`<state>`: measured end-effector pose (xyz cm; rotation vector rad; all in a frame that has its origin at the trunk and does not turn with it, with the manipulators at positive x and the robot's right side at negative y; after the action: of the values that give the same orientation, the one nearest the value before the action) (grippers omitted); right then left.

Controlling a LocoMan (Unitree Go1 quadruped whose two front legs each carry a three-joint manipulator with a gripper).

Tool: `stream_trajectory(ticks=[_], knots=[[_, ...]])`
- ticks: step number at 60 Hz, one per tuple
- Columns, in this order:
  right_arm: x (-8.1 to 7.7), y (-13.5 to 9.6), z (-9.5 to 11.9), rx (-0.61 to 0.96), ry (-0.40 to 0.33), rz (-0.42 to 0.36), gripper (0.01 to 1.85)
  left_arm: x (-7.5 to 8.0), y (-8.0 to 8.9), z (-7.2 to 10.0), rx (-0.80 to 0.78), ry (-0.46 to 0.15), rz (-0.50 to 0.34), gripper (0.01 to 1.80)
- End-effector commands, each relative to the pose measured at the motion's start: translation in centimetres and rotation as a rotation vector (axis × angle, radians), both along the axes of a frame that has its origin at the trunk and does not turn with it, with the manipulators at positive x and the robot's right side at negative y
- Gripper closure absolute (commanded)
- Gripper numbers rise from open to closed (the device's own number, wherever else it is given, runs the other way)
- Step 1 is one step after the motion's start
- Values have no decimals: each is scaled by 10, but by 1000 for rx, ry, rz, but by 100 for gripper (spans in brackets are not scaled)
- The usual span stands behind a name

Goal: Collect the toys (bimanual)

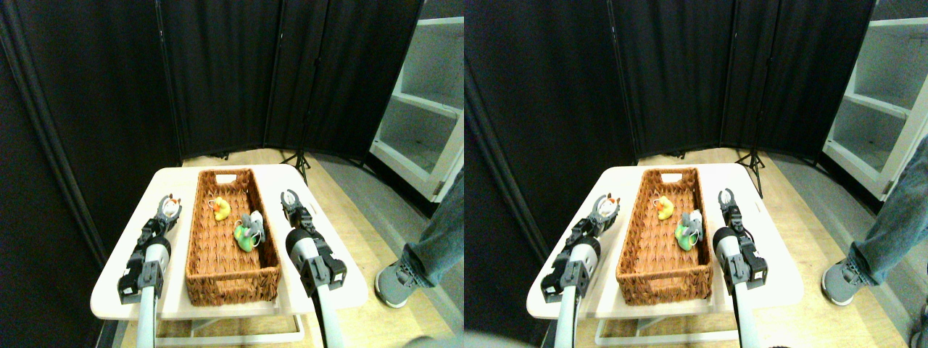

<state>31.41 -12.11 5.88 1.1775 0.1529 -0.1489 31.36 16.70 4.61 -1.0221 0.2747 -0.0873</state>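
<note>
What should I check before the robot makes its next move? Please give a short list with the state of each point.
1. Basket fully on table: ok.
2. Yellow toy, green toy and grey toy inside the basket: ok.
3. Orange toy collected: not ok; it is at the left gripper, outside the basket.
4. Firm grip on the orange toy: cannot tell.
5. Right gripper free of a toy: ok, nothing visible in it.
6. Person's shoe clear of the table: ok, but close.

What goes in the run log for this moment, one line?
basket: yellow, green, grey toys inside | left claw: at orange toy | right claw: beside basket
</note>
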Motion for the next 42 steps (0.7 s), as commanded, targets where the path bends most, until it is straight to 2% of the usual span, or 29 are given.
stream_trajectory(ticks=[1, 8, 15, 18, 21, 24, 27, 29, 30, 32, 33, 42], knots=[[0, 2, 6, 7, -42, 6, 185, 5, -8, 20, 11, -62, -29, 180], [0, -1, 6, -57, -66, 39, 185, 14, -15, 30, -1, -68, -76, 180], [-1, -3, 5, -11, -59, 22, 185, 23, -22, 38, -21, -70, -112, 180], [-3, -4, 5, -64, -67, 24, 185, 28, -32, 43, -49, -70, -126, 180], [-4, -4, 5, -10, -57, 8, 185, 29, -38, 45, -46, -73, -135, 180], [-5, -5, 5, 71, -41, -12, 185, 31, -53, 50, -47, -76, -158, 180], [-5, -6, 5, 64, -43, -12, 185, 32, -63, 52, -56, -80, -180, 180], [-5, -6, 5, 64, -45, -9, 185, 32, -65, 53, -60, -80, -181, 180], [-6, -7, 5, 66, -44, -9, 185, 31, -75, 54, -68, -76, -184, 180], [-7, -7, 5, 81, -41, -12, 185, 30, -80, 55, -62, -80, -194, 180], [-6, -8, 5, 27, -58, -2, 185, 29, -87, 56, -80, -79, -197, 180], [-8, -10, 5, 81, -54, -13, 185, 24, -111, 52, -118, -77, -230, 180]])
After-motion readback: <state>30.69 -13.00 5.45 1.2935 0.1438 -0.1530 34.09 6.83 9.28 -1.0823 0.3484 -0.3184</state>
